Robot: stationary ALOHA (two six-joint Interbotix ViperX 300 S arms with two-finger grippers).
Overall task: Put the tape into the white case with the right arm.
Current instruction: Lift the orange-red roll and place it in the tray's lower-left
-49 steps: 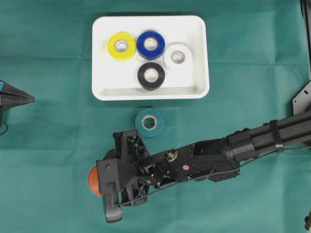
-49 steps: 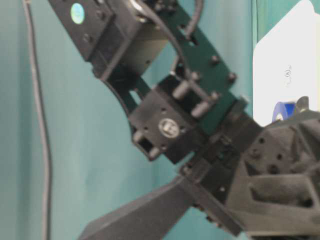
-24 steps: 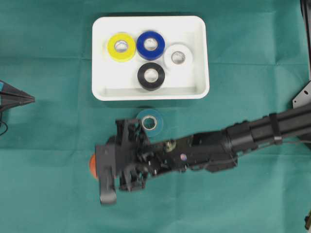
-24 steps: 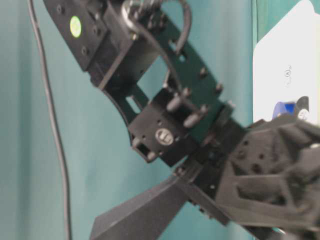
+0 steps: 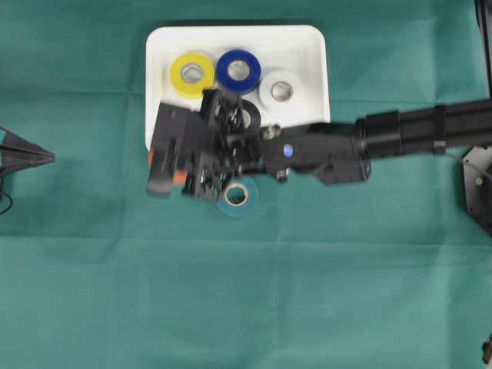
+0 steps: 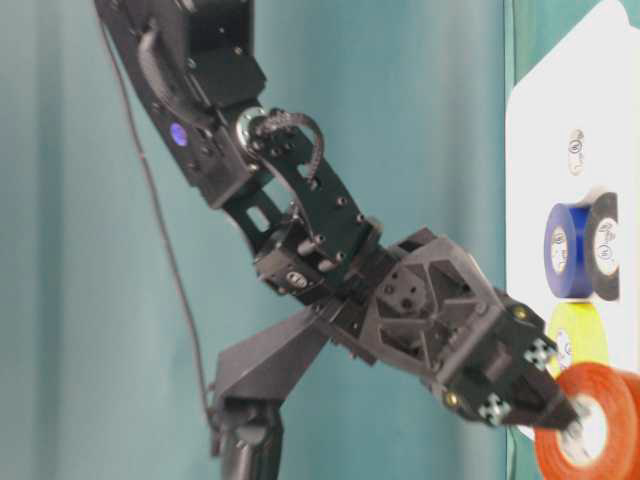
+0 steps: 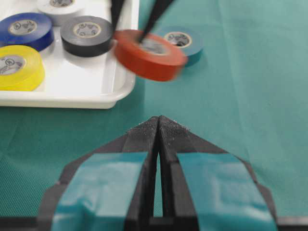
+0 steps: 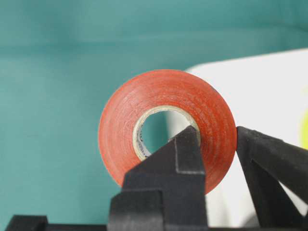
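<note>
My right gripper (image 5: 157, 171) is shut on a red tape roll (image 8: 168, 96): one finger (image 8: 187, 144) goes through the roll's hole and the other (image 8: 260, 149) presses its outer face. The roll (image 7: 149, 55) hangs in the air above the front left rim of the white case (image 5: 238, 31), half over the green cloth. In the case lie yellow (image 5: 191, 74), blue (image 5: 238, 71), white (image 5: 281, 90) and black (image 7: 86, 32) rolls. My left gripper (image 7: 159, 120) is shut and empty, resting at the left edge (image 5: 46, 156).
A teal tape roll (image 5: 237, 194) lies flat on the cloth just in front of the case, under the right wrist. The right arm's long link (image 5: 415, 131) stretches across from the right. A cable (image 6: 160, 260) hangs beside the arm.
The right arm has swung away from the front of the table toward the case, carrying the red roll with it. The left gripper has not moved.
</note>
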